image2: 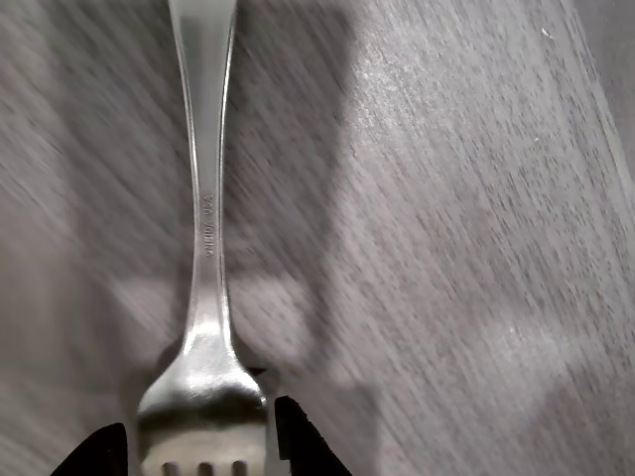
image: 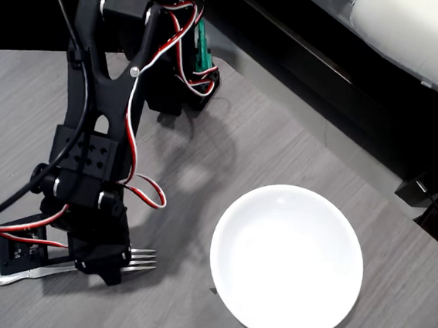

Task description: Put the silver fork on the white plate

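The silver fork (image: 141, 260) lies on the grey wood table at the lower left of the overhead view, tines toward the plate and handle end (image: 2, 275) pointing left. My gripper (image: 100, 265) is down over its middle and hides most of the shaft. In the wrist view the silver fork (image2: 208, 248) runs straight up the picture. My gripper (image2: 198, 451) has its black fingertips (image2: 298, 441) open on both sides of the fork's head, just behind the tines. The white plate (image: 287, 262) sits bare to the right, about a hand's width from the tines.
The black arm's base with a green board (image: 203, 50) stands at the table's back. Behind it runs the table's far edge with dark space beyond, and a white cushion (image: 425, 36) shows at the top right. Bare table lies between fork and plate.
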Tool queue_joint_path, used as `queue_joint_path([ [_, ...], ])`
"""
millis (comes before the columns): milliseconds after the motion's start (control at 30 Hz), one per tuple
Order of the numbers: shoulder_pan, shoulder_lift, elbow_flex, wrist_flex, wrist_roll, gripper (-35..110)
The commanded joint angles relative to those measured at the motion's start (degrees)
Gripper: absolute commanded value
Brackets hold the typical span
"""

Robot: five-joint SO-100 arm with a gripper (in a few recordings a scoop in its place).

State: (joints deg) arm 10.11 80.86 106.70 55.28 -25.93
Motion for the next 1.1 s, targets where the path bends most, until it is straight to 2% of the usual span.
queue_joint_path([
  [0, -0.26, 0.44, -2.11, -0.7, 0.0, 17],
  [100, -0.26, 0.18, -2.11, -0.88, 0.0, 15],
  [267, -0.26, -0.09, -2.2, -1.05, 0.0, 3],
  [700, 0.0, -0.18, -2.37, -1.32, -0.18, 3],
  [733, 0.0, 0.0, -2.37, -1.32, -0.18, 5],
  [833, 0.09, 2.55, -2.37, -0.35, -0.09, 25],
  [933, 0.44, 7.91, -2.29, 1.49, 0.09, 35],
  [1067, 0.53, 15.64, -2.37, 5.01, 0.26, 36],
])
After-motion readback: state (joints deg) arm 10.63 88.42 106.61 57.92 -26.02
